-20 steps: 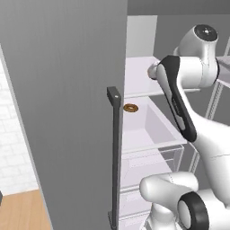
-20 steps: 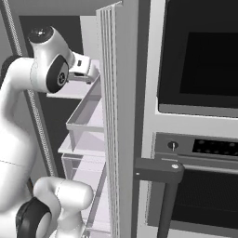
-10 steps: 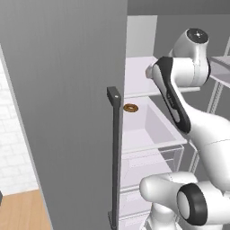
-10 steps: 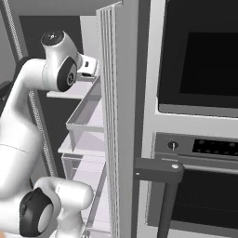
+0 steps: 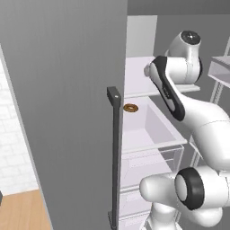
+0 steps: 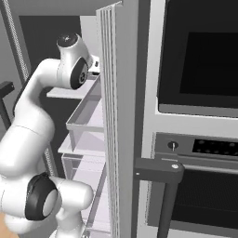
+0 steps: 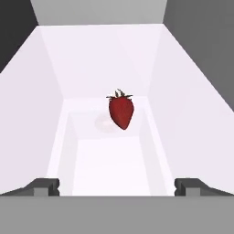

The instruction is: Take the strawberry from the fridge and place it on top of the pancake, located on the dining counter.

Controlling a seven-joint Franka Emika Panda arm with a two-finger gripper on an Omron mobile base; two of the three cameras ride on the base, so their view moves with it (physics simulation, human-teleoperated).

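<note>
Hand [image 7: 117, 187] wide open, holding nothing. Strawberry [image 7: 121, 112] straight ahead, between the fingers' lines, on the white fridge shelf [image 7: 109, 160]. Could bump the little berry and roll it away if closing too early or off-center.

I see the strawberry [image 7: 121, 113] as deep red with a small dark green-brown crown, sitting against the pale lilac-white of the fridge [image 5: 72, 90] interior; my gripper [image 7: 117, 187] shows two dark grey tips; the fridge door is flat mid-grey with a charcoal bar handle [image 5: 115, 157]; a donut [image 5: 130, 108] is brown; the arm [image 5: 179, 94] is white with black joint bands; the oven [image 6: 200, 51] has a black front in light grey trim.
</note>
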